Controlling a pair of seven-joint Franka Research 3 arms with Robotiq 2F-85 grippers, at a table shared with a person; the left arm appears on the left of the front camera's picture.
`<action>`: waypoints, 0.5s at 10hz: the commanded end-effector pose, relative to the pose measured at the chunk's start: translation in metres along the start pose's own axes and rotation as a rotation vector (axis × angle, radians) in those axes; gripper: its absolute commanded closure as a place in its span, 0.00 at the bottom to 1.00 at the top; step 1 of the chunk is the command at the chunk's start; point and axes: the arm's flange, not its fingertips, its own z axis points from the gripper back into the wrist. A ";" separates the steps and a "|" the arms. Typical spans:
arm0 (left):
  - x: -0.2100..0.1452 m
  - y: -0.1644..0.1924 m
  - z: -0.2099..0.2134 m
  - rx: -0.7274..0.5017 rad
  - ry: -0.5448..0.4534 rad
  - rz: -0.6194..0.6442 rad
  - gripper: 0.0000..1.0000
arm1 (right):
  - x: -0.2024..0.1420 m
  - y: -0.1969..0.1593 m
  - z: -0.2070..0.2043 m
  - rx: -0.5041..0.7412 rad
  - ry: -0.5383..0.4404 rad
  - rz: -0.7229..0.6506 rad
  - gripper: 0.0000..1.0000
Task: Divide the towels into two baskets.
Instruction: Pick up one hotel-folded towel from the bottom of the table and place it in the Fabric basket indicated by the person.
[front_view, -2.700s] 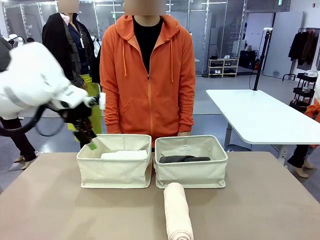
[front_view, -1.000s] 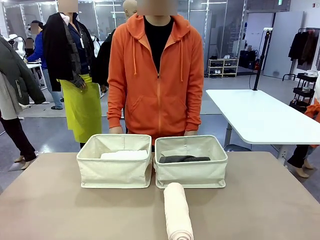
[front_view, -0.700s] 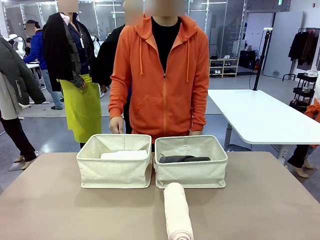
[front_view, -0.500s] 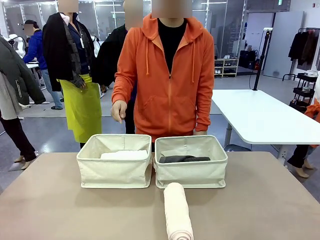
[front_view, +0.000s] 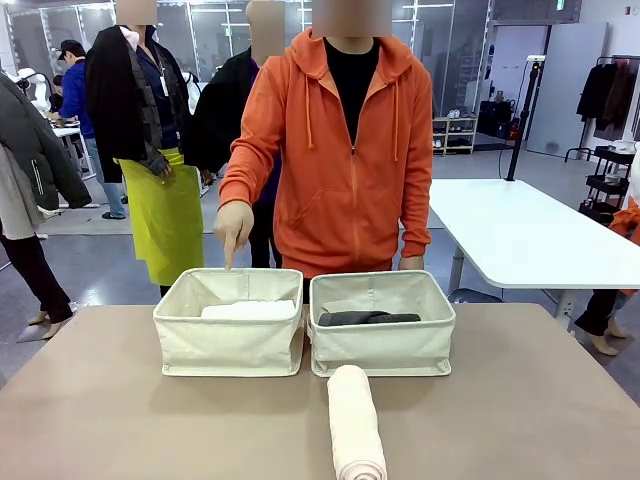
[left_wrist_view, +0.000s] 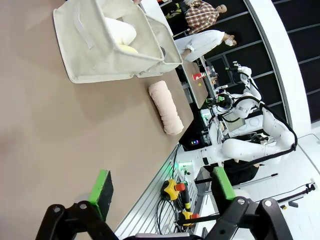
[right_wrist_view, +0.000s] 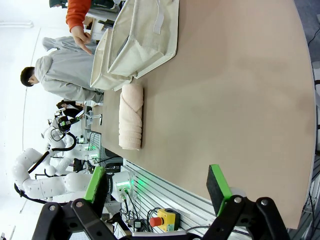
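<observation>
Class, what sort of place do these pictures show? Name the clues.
Most likely a robotics lab or demo hall, not a home: a red emergency-stop button sits beside the table, glass partitions line a wide open floor, and a clothes rack stands behind.

the person (front_view: 335, 160) wore an orange hoodie (front_view: 300, 200) with a zip, two strings and long sleeves, over a black top (front_view: 352, 75). the left gripper (left_wrist_view: 164, 185) was black, with round bolts and two bright green pads (left_wrist_view: 103, 187). the right gripper (right_wrist_view: 157, 186) looked the same.
</observation>
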 end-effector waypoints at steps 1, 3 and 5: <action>-0.002 -0.004 0.001 -0.003 -0.009 -0.001 0.00 | -0.003 0.003 0.001 0.002 0.010 0.010 0.00; -0.002 -0.004 0.001 -0.003 -0.009 -0.001 0.00 | -0.003 0.003 0.001 0.002 0.010 0.010 0.00; -0.002 -0.004 0.001 -0.003 -0.009 -0.001 0.00 | -0.003 0.003 0.001 0.002 0.010 0.010 0.00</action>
